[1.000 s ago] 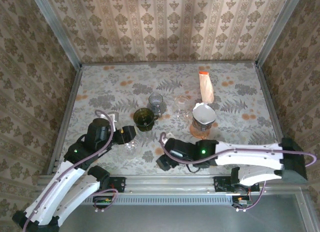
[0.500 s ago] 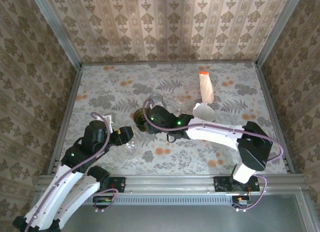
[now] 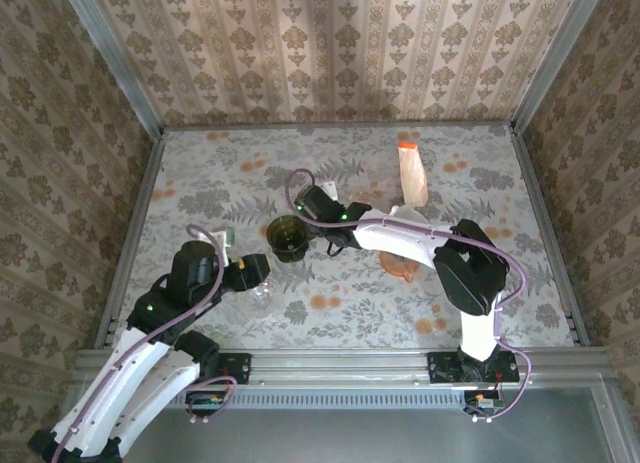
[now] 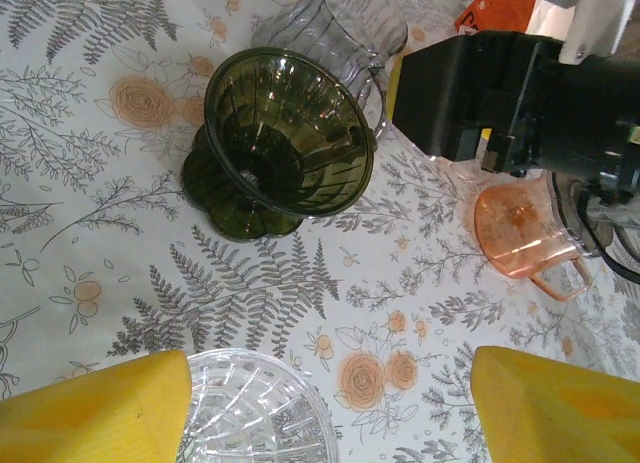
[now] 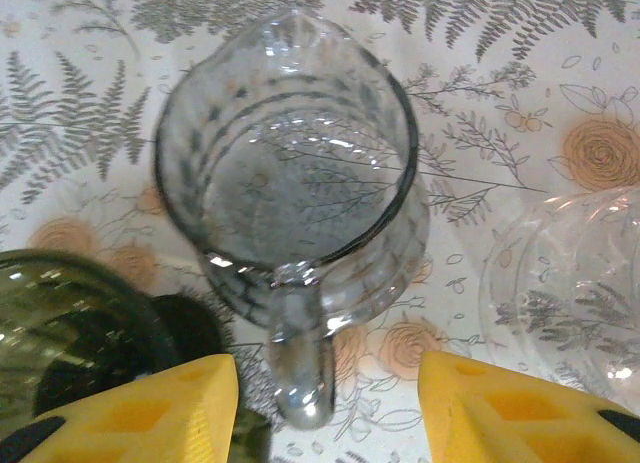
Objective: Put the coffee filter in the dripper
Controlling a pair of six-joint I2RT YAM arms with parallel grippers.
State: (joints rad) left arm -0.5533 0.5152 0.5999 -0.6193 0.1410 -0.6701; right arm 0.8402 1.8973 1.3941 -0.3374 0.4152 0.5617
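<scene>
Top external, table [image 3: 215,168]: fern-and-rose print surface, walled on three sides.
Top external, left gripper [image 3: 255,273]: near left of the table, directly over the clear dripper [image 3: 262,295]; its opening cannot be read from here.
Top external, right gripper [image 3: 313,205]: arm stretched across to mid-table, head just behind the green dripper [image 3: 290,238].
Top external, coffee filter pack [image 3: 412,173]: tan with an orange end, lying flat at far right, well apart from both grippers.
Top external, orange dripper [image 3: 400,266]: partly under the right arm.
Left wrist, left gripper [image 4: 330,375]: yellow fingers [image 4: 100,413] spread wide, gripping nothing; clear dripper [image 4: 250,413] on the table below, beside one finger.
Left wrist, green dripper [image 4: 285,133]: upright, bare ribbed bowl; glass pitcher [image 4: 340,18] close behind; orange dripper [image 4: 520,228] to the right.
Right wrist, right gripper [image 5: 328,375]: yellow fingers [image 5: 150,408] parted, one on each side of the pitcher handle, no contact visible.
Right wrist, glass pitcher [image 5: 285,173]: upright; green dripper [image 5: 70,328] at lower left, clear glass vessel [image 5: 570,293] at right.
</scene>
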